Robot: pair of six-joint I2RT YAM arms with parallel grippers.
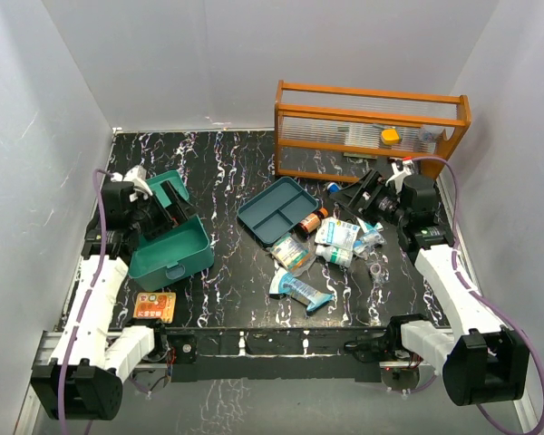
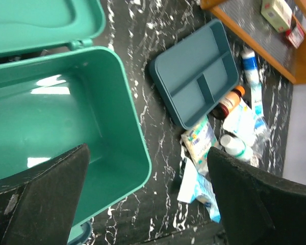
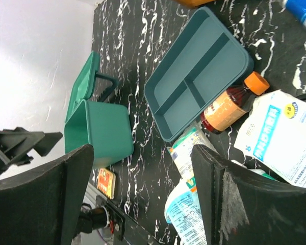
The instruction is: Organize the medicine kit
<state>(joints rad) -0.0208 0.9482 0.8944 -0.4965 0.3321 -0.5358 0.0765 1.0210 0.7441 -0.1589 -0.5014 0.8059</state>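
Teal kit box (image 1: 168,246) stands open at near left (lid (image 1: 157,184) tipped back), the left gripper (image 2: 147,153) spread wide over it. Further in, its tray (image 1: 276,210) lies beside loose medicines (image 1: 335,240), the right gripper (image 3: 143,150) spread above them; rack (image 1: 367,131) at back.

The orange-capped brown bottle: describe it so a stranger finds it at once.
Start at the orange slatted rack at the far right. Before it lies the teal divided tray; the bottle lies beside its right edge. Only it is amber-brown among white packets.
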